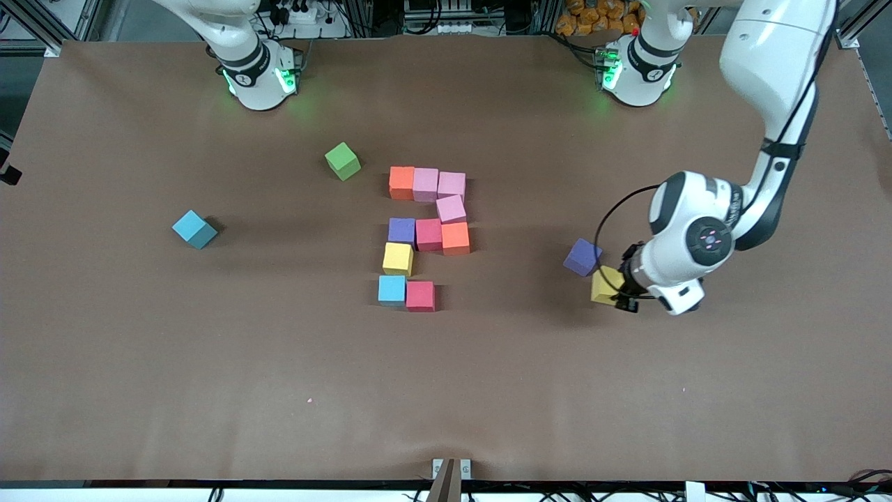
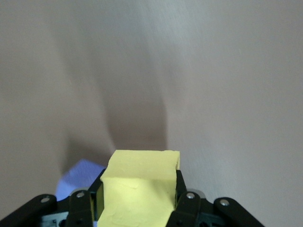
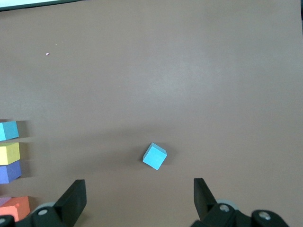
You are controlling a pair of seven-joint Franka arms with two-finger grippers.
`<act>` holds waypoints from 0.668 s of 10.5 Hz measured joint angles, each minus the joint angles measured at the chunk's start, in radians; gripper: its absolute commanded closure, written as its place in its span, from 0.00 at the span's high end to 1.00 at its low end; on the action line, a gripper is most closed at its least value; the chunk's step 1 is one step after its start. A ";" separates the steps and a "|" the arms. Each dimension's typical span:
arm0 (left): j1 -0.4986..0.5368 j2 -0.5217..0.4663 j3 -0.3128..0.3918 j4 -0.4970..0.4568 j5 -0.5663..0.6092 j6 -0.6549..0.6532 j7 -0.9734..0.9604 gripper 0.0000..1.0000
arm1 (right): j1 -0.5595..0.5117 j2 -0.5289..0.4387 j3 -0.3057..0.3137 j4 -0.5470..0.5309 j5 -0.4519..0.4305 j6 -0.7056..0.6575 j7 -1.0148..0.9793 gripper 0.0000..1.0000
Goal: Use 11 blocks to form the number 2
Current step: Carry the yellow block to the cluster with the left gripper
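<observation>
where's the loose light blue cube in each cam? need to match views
Front view: the loose light blue cube sits alone on the table, toward the right arm's end, apart from the digit.
Left wrist view: not in it; that picture shows the left gripper shut on a yellow cube.
Right wrist view: it lies past the open right gripper, at.
Shared landmark: the digit's stacked light blue, yellow and purple column.

Ten blocks (image 1: 425, 237) form partial 2; yellow block (image 1: 602, 286) apart, clamped.
</observation>
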 measured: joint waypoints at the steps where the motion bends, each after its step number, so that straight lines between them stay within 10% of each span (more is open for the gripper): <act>1: -0.034 0.031 0.001 0.046 0.000 -0.024 -0.026 0.02 | 0.000 0.000 0.000 0.000 0.000 0.000 0.000 1.00; 7: -0.243 0.219 0.023 0.335 0.019 -0.093 -0.245 0.03 | 0.000 0.000 -0.001 0.001 0.000 -0.001 0.000 1.00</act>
